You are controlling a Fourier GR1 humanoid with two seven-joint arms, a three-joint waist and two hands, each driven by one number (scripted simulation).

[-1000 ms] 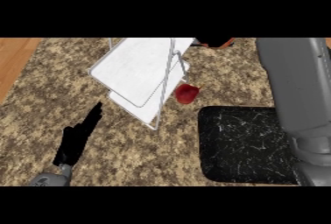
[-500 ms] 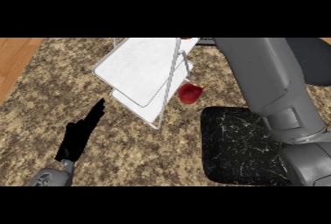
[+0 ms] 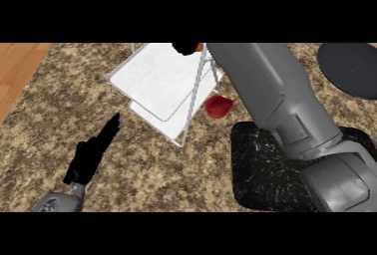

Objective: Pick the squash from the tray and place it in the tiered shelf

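The white tiered shelf (image 3: 165,82) stands at the top middle of the counter. My right forearm (image 3: 269,94) reaches up across the view, and my right hand (image 3: 185,48) shows only as a black shape at the top edge, above the shelf's back. A small orange sliver of the squash (image 3: 199,47) peeks out beside that hand, which is curled on it; the rest of the squash is hidden. The black tray (image 3: 269,172) lies at the lower right with nothing visible on it. My left hand (image 3: 92,157) rests open at the lower left, fingers straight.
A red vegetable (image 3: 219,106) lies on the counter between the shelf and the tray. A dark round object (image 3: 352,67) sits at the top right. Wooden floor (image 3: 18,69) shows past the counter's left edge.
My right arm has swung left, from the view's right edge to over the shelf's back. The left hand has hardly moved.
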